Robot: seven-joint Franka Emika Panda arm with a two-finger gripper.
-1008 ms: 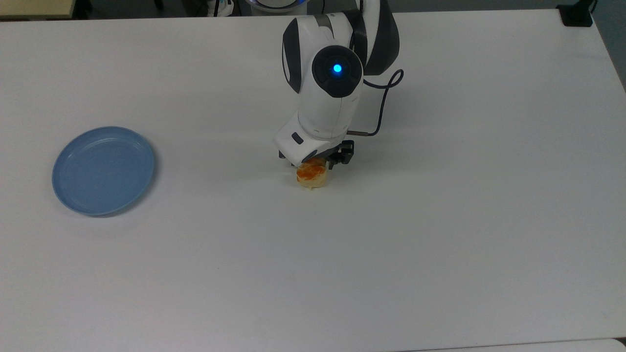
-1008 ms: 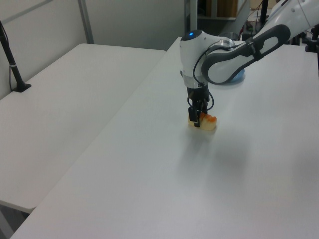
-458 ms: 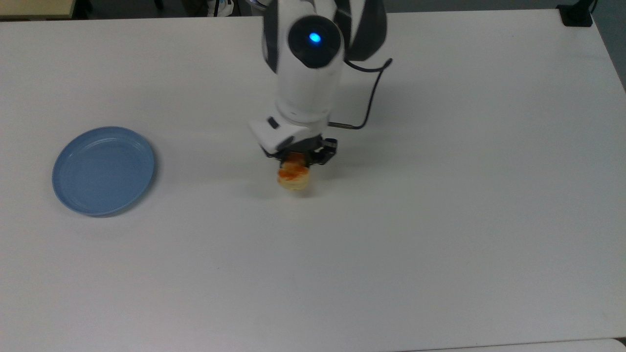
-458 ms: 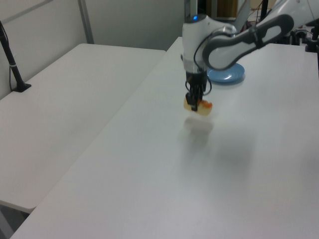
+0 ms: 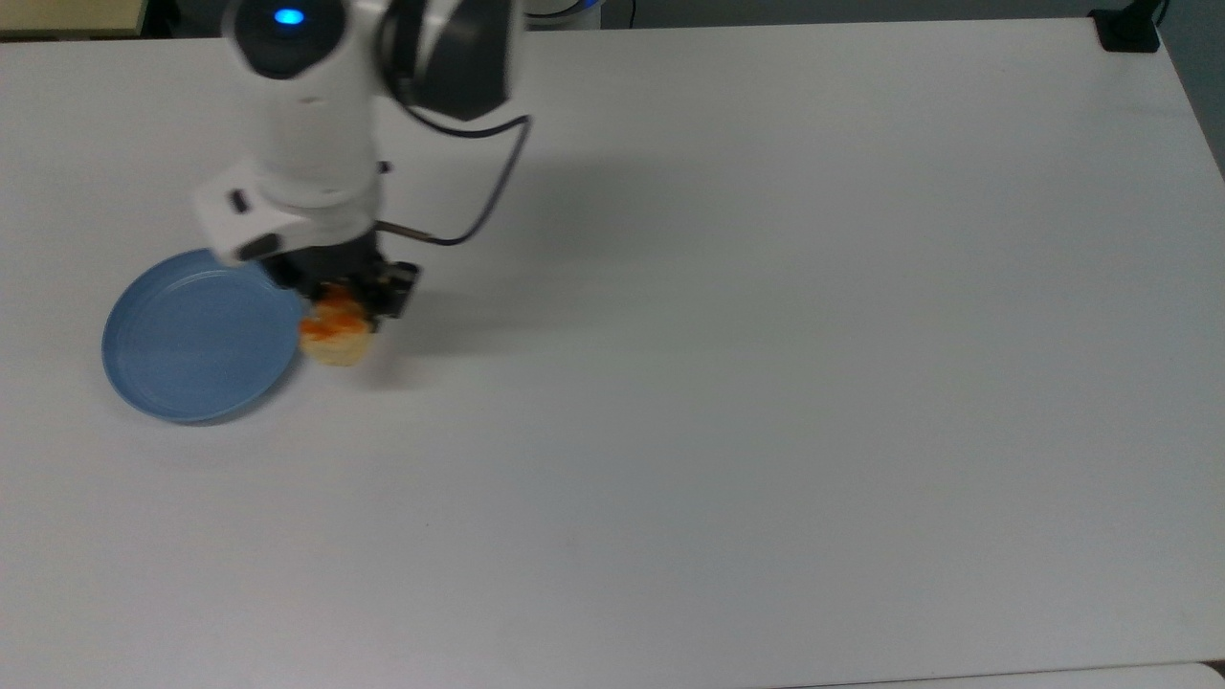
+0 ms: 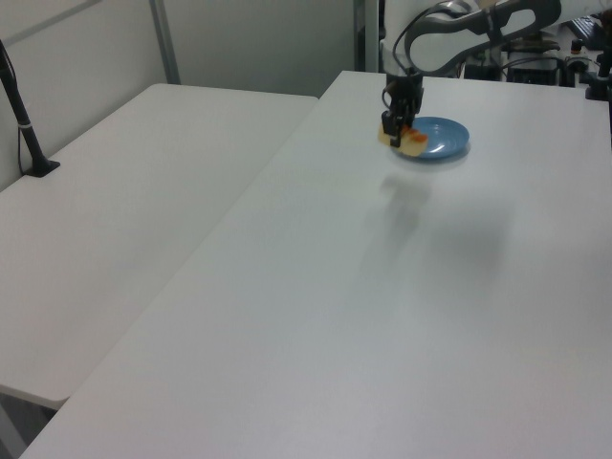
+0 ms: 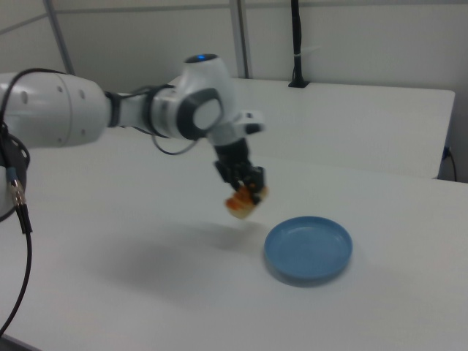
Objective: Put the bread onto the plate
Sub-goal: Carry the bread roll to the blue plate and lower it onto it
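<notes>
The bread (image 5: 333,332) is a small pale-yellow loaf with an orange-brown glazed top. It hangs in the air, clear of the table, with my gripper (image 5: 337,304) shut on it. In the top view it sits at the right rim of the light-blue plate (image 5: 196,335). The right view shows the bread (image 7: 242,202) held by the gripper (image 7: 248,189) above the table, up and to the left of the plate (image 7: 308,248). The left view has the bread (image 6: 409,142) and gripper (image 6: 398,126) at the near left rim of the plate (image 6: 442,140).
A white table (image 5: 766,383) carries the plate. A second white table (image 6: 124,220) stands beside it on the left view's left. A black post (image 6: 21,120) rises at that table's far edge. The arm's dark cable (image 5: 478,206) loops beside the wrist.
The arm lifted the bread off the table and carried it toward the top view's left. It went from the table's middle to the plate's right rim.
</notes>
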